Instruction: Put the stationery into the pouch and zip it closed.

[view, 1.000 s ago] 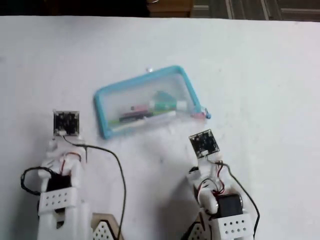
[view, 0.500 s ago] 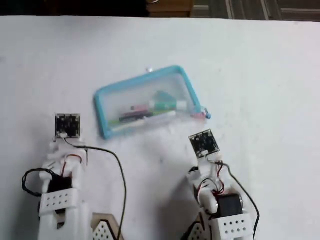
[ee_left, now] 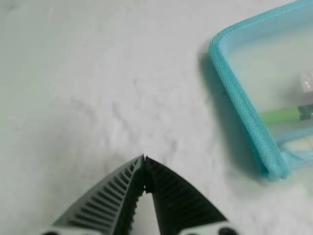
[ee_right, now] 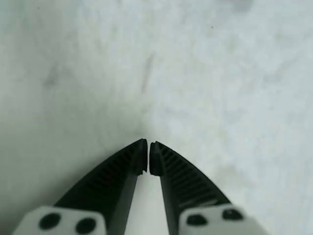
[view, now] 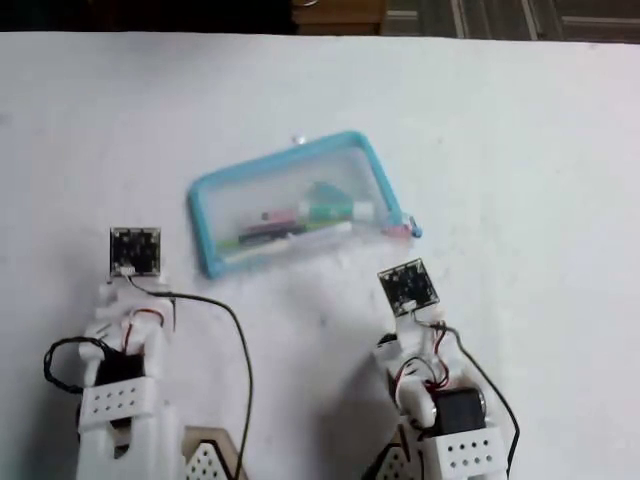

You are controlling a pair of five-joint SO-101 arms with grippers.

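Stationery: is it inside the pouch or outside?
Inside: the stationery shows through the clear wall of the pouch, within its blue rim.

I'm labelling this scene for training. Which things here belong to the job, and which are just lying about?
Job: pouch, stationery inside it, left gripper, right gripper.
Just there: table, black cable, wooden furniture behind the table.

high: overhead, far | wrists: near table (view: 520, 150) | shared: pouch (view: 295, 200) corner
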